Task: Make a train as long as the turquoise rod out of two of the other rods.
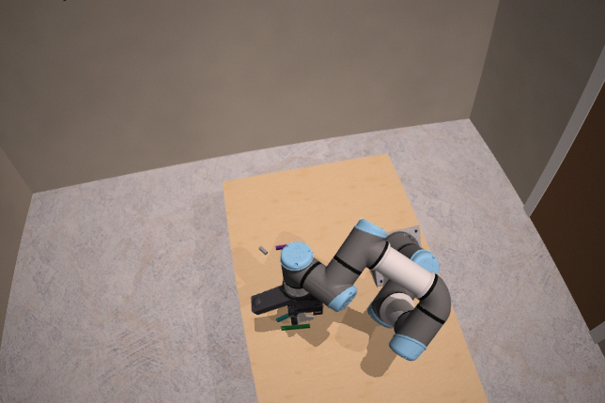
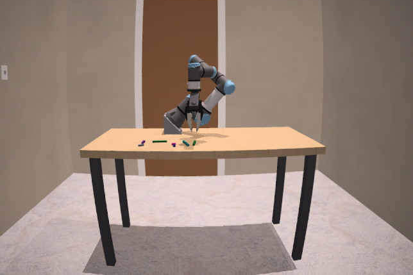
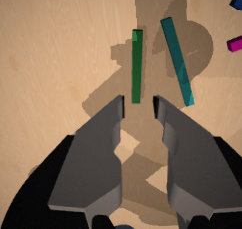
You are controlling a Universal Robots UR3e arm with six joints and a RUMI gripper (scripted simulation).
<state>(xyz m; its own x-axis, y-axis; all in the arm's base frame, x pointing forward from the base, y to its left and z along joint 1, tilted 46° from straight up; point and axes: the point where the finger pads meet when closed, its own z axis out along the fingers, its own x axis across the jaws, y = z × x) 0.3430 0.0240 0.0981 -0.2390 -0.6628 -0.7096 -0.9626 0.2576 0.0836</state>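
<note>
In the wrist view a green rod (image 3: pixel 136 66) lies flat just ahead of my gripper (image 3: pixel 138 97), in line with the gap between the fingers. The turquoise rod (image 3: pixel 177 61) lies to its right, slightly angled and apart from it. A magenta rod (image 3: pixel 234 44) and a blue rod (image 3: pixel 236 2) show at the right edge. My gripper (image 2: pixel 193 128) hangs above the table over the green rod (image 2: pixel 193 142) and the turquoise rod (image 2: pixel 185 143). Its fingers stand a little apart with nothing between them.
Another dark green rod (image 2: pixel 159 141), a purple rod (image 2: pixel 142 141) and a grey rod (image 2: pixel 140 145) lie further left on the table. The arm's base (image 2: pixel 172 124) stands at the table's far edge. The arm hides part of the rods in the overhead view.
</note>
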